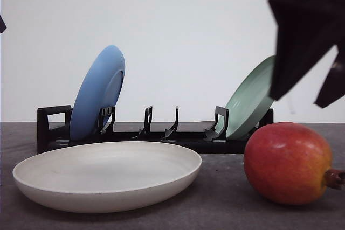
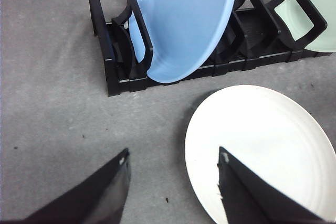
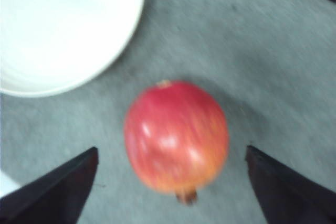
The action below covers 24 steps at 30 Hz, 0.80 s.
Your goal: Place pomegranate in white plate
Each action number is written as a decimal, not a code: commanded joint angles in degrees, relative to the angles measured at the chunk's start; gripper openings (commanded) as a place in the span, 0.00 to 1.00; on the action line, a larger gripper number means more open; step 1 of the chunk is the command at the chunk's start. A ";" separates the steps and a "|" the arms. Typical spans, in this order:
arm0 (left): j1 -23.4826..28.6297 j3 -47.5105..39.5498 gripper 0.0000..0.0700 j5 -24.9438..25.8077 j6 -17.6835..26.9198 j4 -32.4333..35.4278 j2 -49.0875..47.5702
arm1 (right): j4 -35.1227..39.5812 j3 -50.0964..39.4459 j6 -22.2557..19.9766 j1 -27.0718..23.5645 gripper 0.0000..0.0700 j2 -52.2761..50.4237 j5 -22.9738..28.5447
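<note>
The pomegranate (image 1: 288, 162) lies on the grey table at the front right, red with an orange patch and its brown crown nub pointing right. The white plate (image 1: 108, 175) rests empty on the table just left of it. My right gripper (image 1: 307, 87) hangs above the fruit, open. In the right wrist view the pomegranate (image 3: 177, 136) sits between and below the spread fingers (image 3: 58, 187), not touched, with the white plate (image 3: 63, 30) beside it. My left gripper (image 2: 173, 174) is open over the table at the white plate's (image 2: 262, 140) edge, holding nothing.
A black dish rack (image 1: 54, 130) stands behind the white plate. A blue plate (image 1: 98, 92) leans in its left slot and a pale green plate (image 1: 250, 100) in its right slot. The middle slots hold nothing. In the left wrist view the rack (image 2: 110, 51) lies ahead.
</note>
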 commanded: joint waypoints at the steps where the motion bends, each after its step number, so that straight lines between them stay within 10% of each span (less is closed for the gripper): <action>1: 0.00 0.81 0.45 0.15 0.76 0.48 0.28 | 0.89 1.01 0.11 0.51 0.93 1.37 0.22; 20: 0.00 0.81 0.45 0.15 0.77 0.49 0.28 | 2.57 1.01 -0.31 0.51 0.95 15.50 -0.44; 24: 0.00 0.81 0.45 0.15 0.76 0.50 0.28 | 2.50 1.01 -0.28 0.52 0.81 16.75 -0.45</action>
